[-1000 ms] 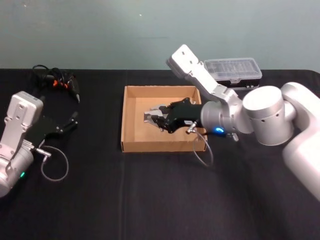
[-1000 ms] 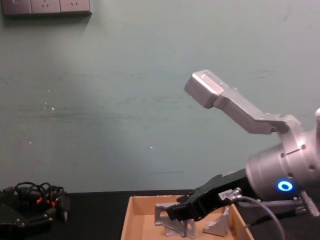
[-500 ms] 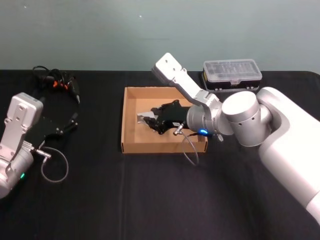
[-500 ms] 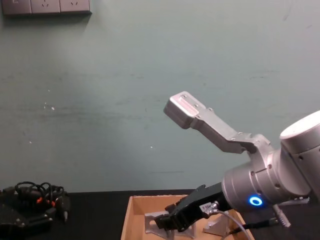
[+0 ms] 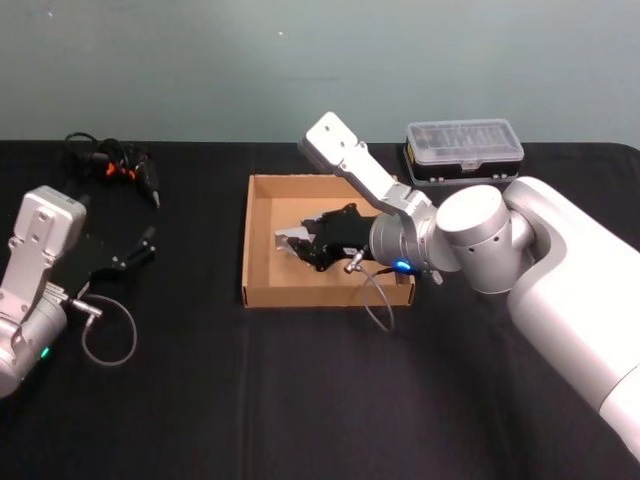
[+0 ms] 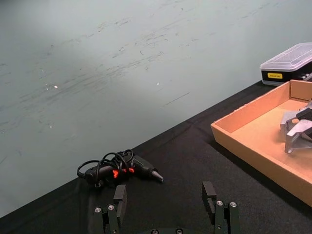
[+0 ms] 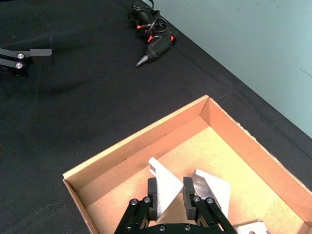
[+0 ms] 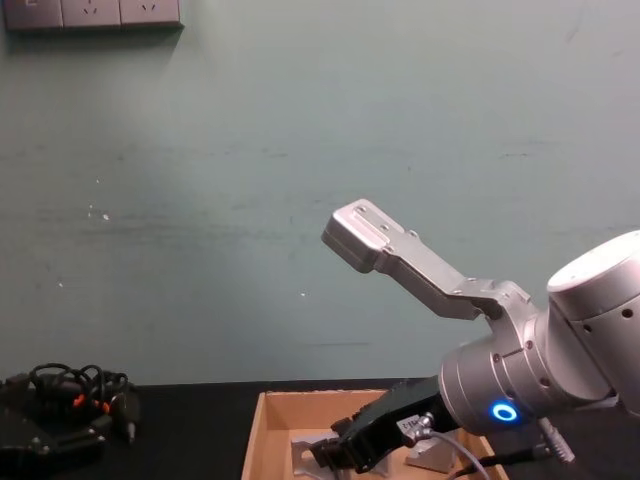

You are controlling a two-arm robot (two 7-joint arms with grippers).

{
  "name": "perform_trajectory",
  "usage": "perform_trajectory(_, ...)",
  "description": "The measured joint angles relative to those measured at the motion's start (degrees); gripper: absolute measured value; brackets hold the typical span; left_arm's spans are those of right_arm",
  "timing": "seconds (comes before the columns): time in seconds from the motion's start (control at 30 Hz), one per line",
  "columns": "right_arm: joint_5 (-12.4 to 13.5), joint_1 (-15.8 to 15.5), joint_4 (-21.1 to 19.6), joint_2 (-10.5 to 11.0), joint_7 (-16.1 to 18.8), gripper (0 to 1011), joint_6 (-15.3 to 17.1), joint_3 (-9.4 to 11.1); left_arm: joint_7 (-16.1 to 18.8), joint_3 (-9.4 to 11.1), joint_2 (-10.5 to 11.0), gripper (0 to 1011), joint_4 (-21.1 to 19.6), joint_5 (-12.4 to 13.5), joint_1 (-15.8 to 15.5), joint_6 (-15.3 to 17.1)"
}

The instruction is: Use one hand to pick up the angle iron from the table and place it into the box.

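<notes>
My right hand (image 7: 169, 204) is low inside the box (image 5: 262, 283), clamped on the angle iron (image 7: 165, 184), with room all round before the walls. Its pointed end faces the far-left wall. It has sunk lower than before. My left hand (image 6: 165, 207) waits apart over the worktop (image 5: 250, 400).

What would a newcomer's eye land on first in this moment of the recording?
The right pincer, reaching into the tan cardboard box at the table's middle and clamping a silvery angle iron, with more brackets lying beside it. Next, the left pincer, open and idle at the left, near a black glue gun with tangled cord.
</notes>
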Motion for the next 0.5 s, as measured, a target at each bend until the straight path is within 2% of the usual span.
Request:
perform_trajectory(0.17,0.10,-0.04,-0.13,0.08,0.03,313,0.03,0.00,0.00,0.00,0.00,1011,0.00,0.00,0.00,0.00)
perform_trajectory(0.27,0.19,-0.06,-0.21,0.11,0.05,430,0.06,0.02,0.00,0.00,0.00,1011,0.00,0.00,0.00,0.00)
perform_trajectory(0.37,0.26,-0.07,-0.25,0.12,0.06,487,0.09,0.04,0.00,0.00,0.00,1011,0.00,0.00,0.00,0.00)
perform_trajectory(0.4,0.28,-0.08,-0.27,0.13,0.06,548,0.11,0.05,0.00,0.00,0.00,1011,0.00,0.00,0.00,0.00)
perform_trajectory(0.5,0.30,-0.09,-0.31,0.14,0.07,632,0.14,0.06,0.00,0.00,0.00,1011,0.00,0.00,0.00,0.00)
